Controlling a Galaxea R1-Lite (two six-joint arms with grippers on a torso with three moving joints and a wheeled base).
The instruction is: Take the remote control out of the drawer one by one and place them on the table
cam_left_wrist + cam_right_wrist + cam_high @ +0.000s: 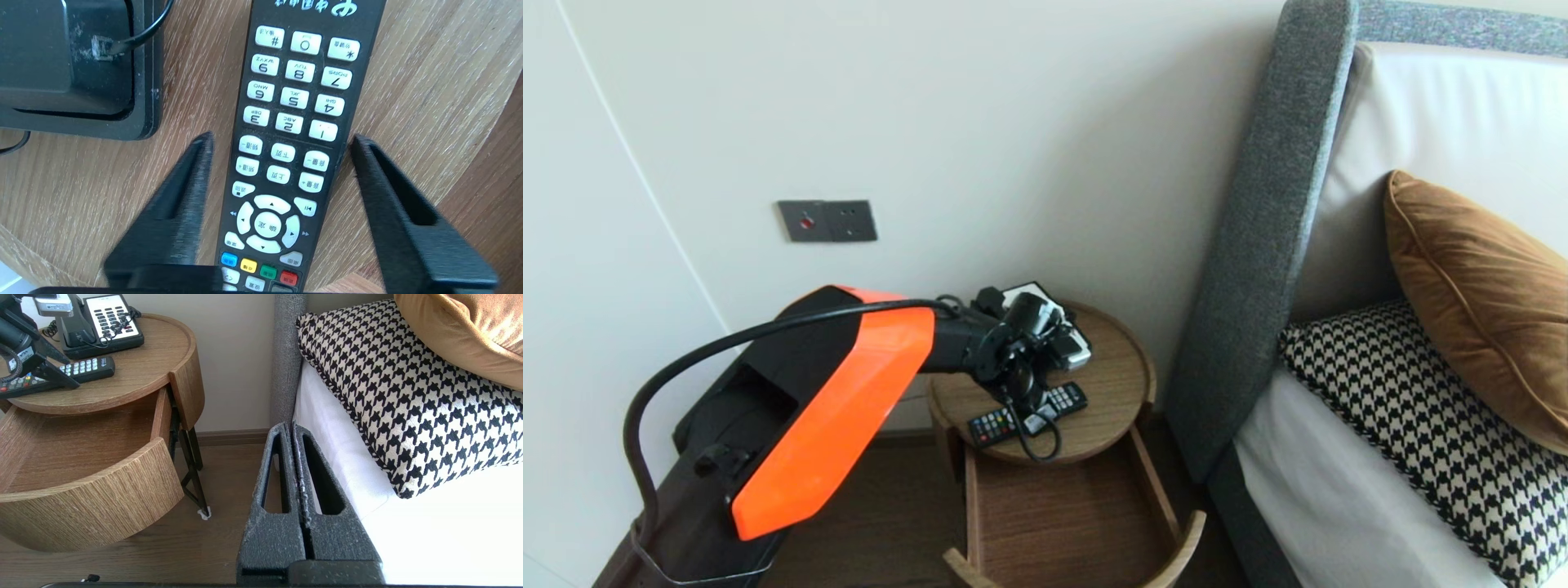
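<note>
Left arm: extended forward from the lower left of the head view, its orange-clad forearm rising toward the round wooden bedside table [1115,380], with the wrist bent so that the left gripper [280,141] pointed down at the tabletop. Its jaws were found parted, 1 finger on each side of the black remote control [292,102]. The remote lay flat on the table, keypad up, near the front edge. A visible gap separated 1 finger from the remote's edge; the other stood just beside it, and contact there could not be confirmed. Nothing was lifted.

A black desk telephone [110,318] sat behind the remote, toward the wall. The drawer [1062,514] beneath the tabletop stood pulled out.

Right arm: parked low beside the bed. The right gripper [291,426] pointed out over the wooden floor, jaws pressed together and holding nothing, close to the mattress edge and the houndstooth pillow [408,396].
</note>
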